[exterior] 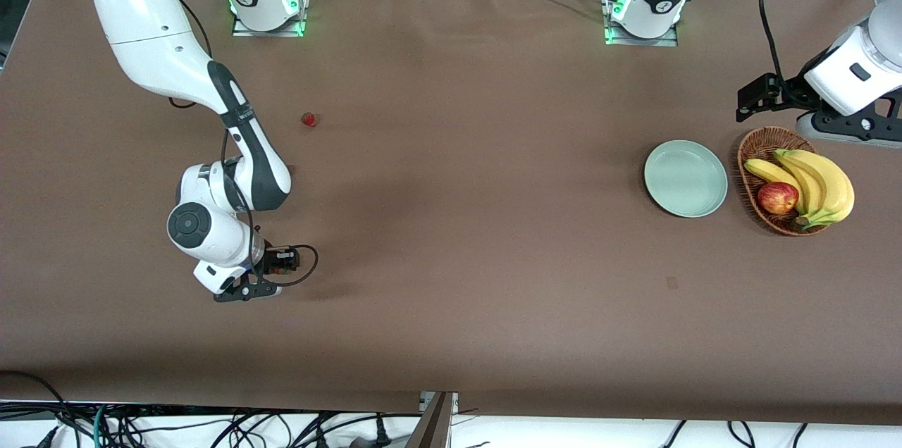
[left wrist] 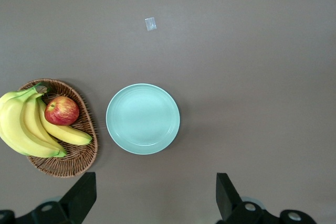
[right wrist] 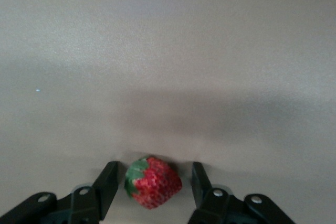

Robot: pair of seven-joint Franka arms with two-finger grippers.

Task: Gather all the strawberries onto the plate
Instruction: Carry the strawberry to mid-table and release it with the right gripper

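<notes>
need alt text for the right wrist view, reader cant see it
A small red strawberry with a green leafy cap lies on the plain brown table, between the two black fingers of the right gripper, which stand open on either side of it without visibly touching it. Nothing else shows in this view.

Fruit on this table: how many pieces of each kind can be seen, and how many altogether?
Strawberries: 2, one on the bare table, one between the right gripper's fingers.
Bananas: 3, in the basket.
Apple: 1, in the basket.
Total: 6.
</notes>
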